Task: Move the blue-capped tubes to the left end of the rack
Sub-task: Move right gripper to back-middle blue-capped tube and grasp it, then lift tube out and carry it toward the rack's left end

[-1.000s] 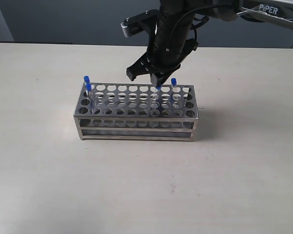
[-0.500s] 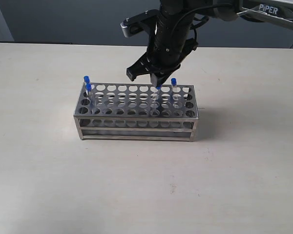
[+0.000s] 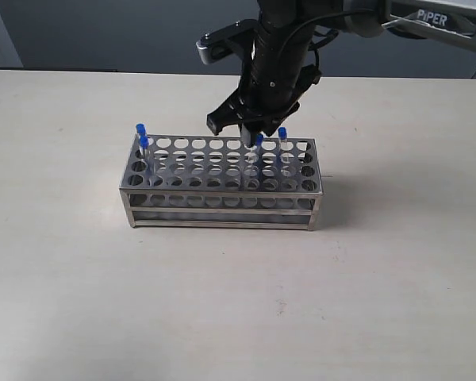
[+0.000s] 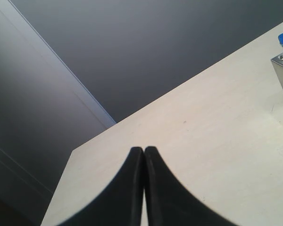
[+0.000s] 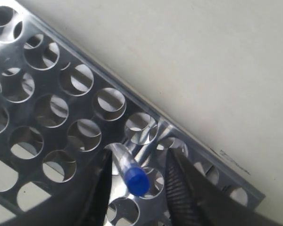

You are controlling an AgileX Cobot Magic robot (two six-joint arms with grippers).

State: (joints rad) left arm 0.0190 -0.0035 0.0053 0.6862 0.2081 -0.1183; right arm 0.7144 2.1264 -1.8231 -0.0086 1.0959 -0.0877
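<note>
Here, the right gripper [image 5: 139, 165] flanks a slim, clear blue-capped tube [image 5: 135, 180].

Pale beige table [image 3: 79, 302] — dark grey wall [image 3: 103, 32] behind, evenly lit.

Open table [image 3: 238, 302] surrounds the rack [image 3: 222, 208]; 4 upright blue-capped tubes [image 3: 282, 133] obstruct its top.

Right tool [image 5: 138, 159] open wider, blue-capped tube [image 3: 259, 140] now more exposed beneath.
</note>
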